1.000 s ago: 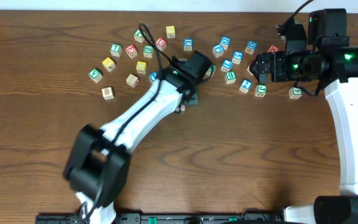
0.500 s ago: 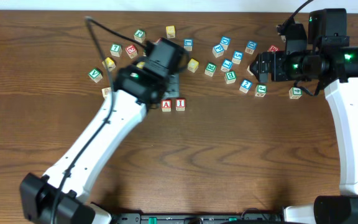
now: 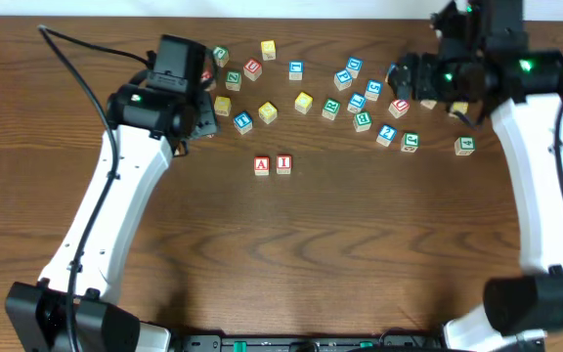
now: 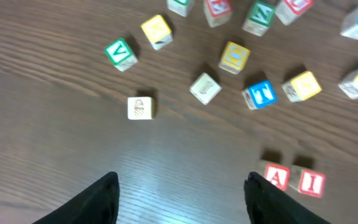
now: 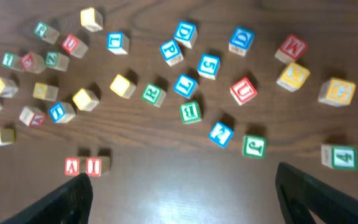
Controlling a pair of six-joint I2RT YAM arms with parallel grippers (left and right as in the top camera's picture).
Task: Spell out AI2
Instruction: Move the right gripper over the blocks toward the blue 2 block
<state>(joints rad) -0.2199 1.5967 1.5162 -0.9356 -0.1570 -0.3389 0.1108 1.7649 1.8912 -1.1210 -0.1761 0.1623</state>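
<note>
The red "A" cube [image 3: 262, 165] and red "I" cube [image 3: 283, 164] sit side by side, slightly apart, at mid-table. They also show in the left wrist view, the A [image 4: 277, 177] and the I [image 4: 311, 182], and in the right wrist view, the A [image 5: 73, 166] and the I [image 5: 93, 166]. The blue "2" cube [image 3: 387, 135] lies among loose cubes at the right, and shows in the right wrist view [image 5: 220, 133]. My left gripper [image 3: 192, 122] is open and empty, up-left of the A, as the left wrist view [image 4: 182, 196] shows. My right gripper [image 3: 406, 76] is open and empty, above the right cluster, as the right wrist view [image 5: 188, 199] shows.
Several loose letter and number cubes are scattered along the back of the table [image 3: 379, 254]. A green "4" cube [image 3: 465, 146] and a green-framed cube [image 3: 410, 142] lie near the 2. A blue "T" cube [image 4: 260, 94] lies just right of my left gripper, and a plain cube [image 4: 141, 107] lies under my left arm.
My left arm has drawn back up and to the left, leaving the A and I cubes on the table. My right arm has shifted slightly toward the back.
</note>
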